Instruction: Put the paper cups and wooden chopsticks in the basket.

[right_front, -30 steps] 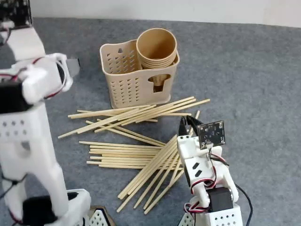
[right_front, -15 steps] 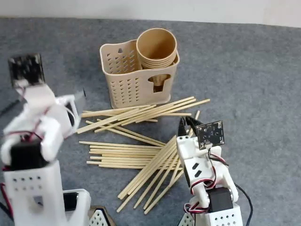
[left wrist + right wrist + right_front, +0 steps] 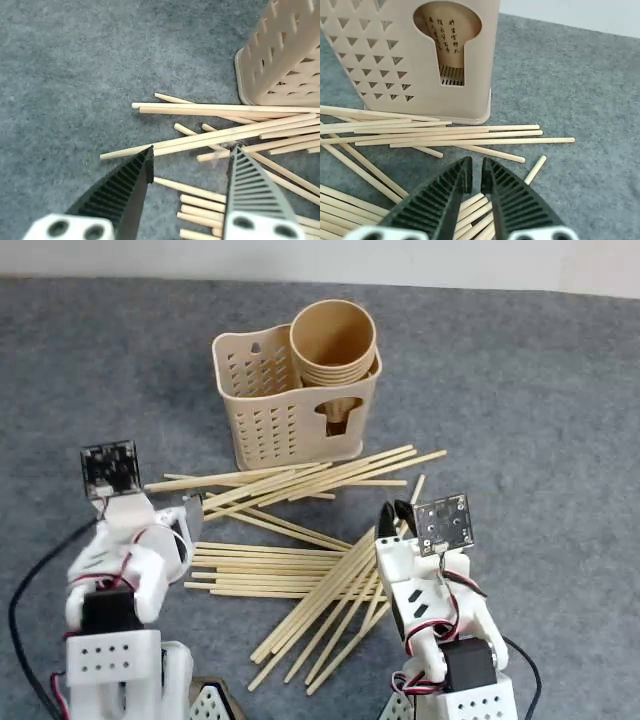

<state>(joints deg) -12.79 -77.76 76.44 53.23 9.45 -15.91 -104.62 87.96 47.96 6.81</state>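
High view: paper cups (image 3: 333, 335) are seen stacked inside the basket (image 3: 255, 415), so that part is judged done. Wooden chopsticks (image 3: 290, 565) are left scattered on the table (image 3: 540, 390) just in front of it.

Left wrist view: left gripper (image 3: 192, 149) is held spread wide and empty above chopstick ends, likely lined up for a pick.

Right wrist view: right gripper (image 3: 476, 165) is kept almost closed with nothing held, above chopsticks near the basket.
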